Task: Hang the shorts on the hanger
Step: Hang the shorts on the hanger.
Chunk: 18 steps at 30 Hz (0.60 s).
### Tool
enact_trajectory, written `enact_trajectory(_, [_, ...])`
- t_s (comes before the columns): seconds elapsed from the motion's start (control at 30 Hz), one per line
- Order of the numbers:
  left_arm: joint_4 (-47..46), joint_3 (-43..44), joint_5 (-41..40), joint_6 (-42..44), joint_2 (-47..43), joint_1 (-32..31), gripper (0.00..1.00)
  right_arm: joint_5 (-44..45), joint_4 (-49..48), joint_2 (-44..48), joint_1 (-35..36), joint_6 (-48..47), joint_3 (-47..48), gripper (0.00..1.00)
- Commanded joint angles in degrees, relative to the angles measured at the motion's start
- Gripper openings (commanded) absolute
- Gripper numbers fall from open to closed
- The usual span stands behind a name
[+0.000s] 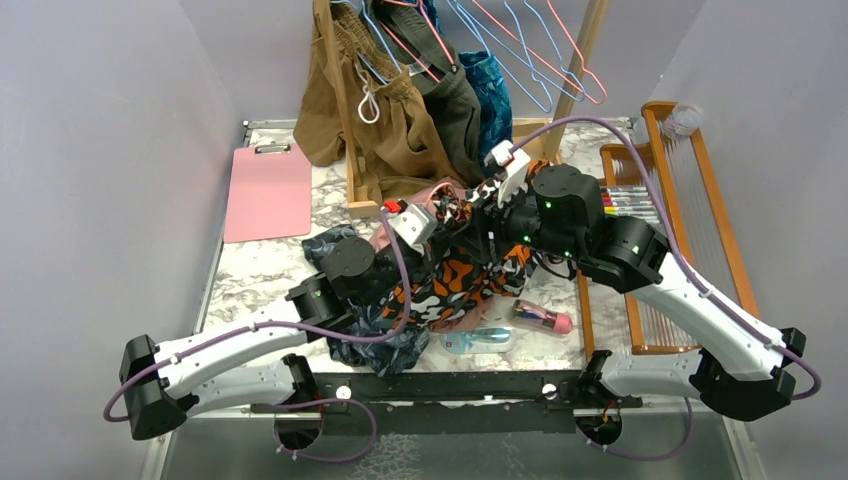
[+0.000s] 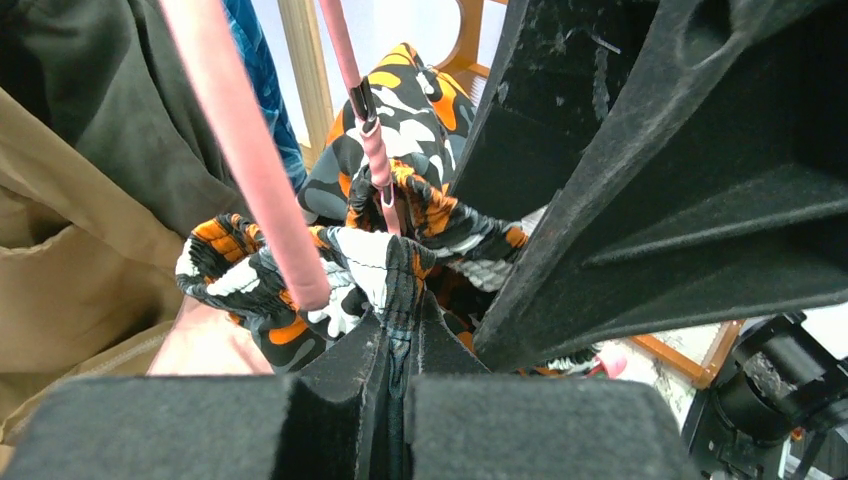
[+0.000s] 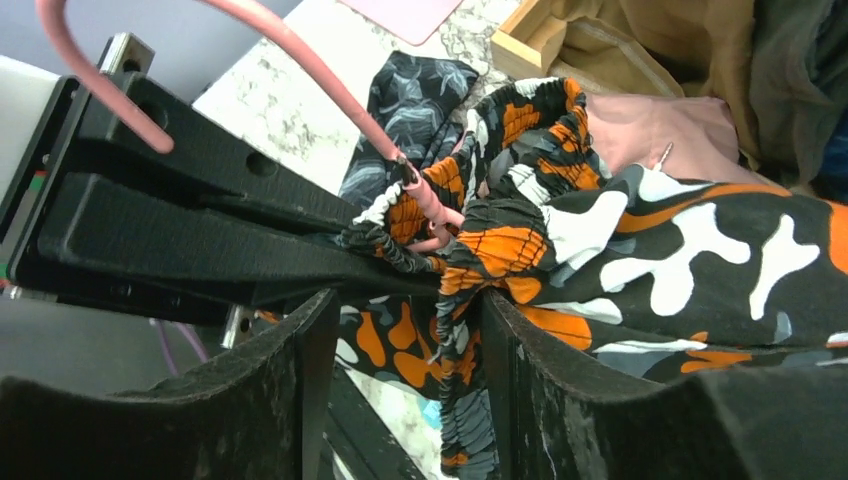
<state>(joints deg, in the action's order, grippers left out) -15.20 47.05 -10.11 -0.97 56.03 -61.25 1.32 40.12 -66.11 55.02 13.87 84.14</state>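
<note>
Soft, limp camouflage cloth — the shorts (image 3: pixel 650 240) hang bunched above the worktop (image 1: pixel 260 270), waistband (image 3: pixel 500 240) against the hanger (image 3: pixel 330 90). Left pincer (image 2: pixel 395 335) pinches the waistband; right pincer (image 3: pixel 400 310) stands spread around it. Light, floppy — probably best gripped at the elastic.

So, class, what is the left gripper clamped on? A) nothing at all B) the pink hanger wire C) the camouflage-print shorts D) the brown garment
C: in the left wrist view the left gripper is shut on a fold of the shorts, and the hanger wire passes beside its fingers, not between them.
</note>
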Motion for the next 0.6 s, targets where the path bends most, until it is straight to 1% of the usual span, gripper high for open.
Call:
enact_trajectory(0.0, [-4.0,-3.0,2.4,-1.5,-4.3,0.2,0.00,-5.6,3.3,0.6,0.1,-4.5,1.6,0.63])
enact_trajectory(0.07, [-3.8,-4.6,3.7,-1.9,-6.5,0.2,0.00,-6.1,4.7,1.4,0.1,-6.5,2.2,0.71])
enact_trajectory(0.13, [-3.4,-5.7,5.2,-2.1,-9.0,0.2,0.00,-7.0,5.7,2.5,0.1,-8.4,2.8,0.76])
enact_trajectory(0.2, [-2.9,-6.3,6.6,-2.2,-10.9,0.2,0.00,-8.9,6.6,3.4,0.1,-10.3,3.7,0.80])
enact_trajectory(0.3, [-0.8,-6.4,9.2,-2.1,-13.1,0.2,0.00,-11.4,7.3,4.9,0.1,-13.1,5.9,0.80])
enact_trajectory(0.47, [5.7,-5.2,19.1,-2.1,-15.3,0.2,0.00,-15.3,4.9,7.6,0.1,-16.4,7.9,0.80])
enact_trajectory(0.57, [9.6,-3.5,25.7,-1.8,-15.3,0.2,0.00,-19.6,3.0,8.2,0.1,-18.0,7.5,0.80])
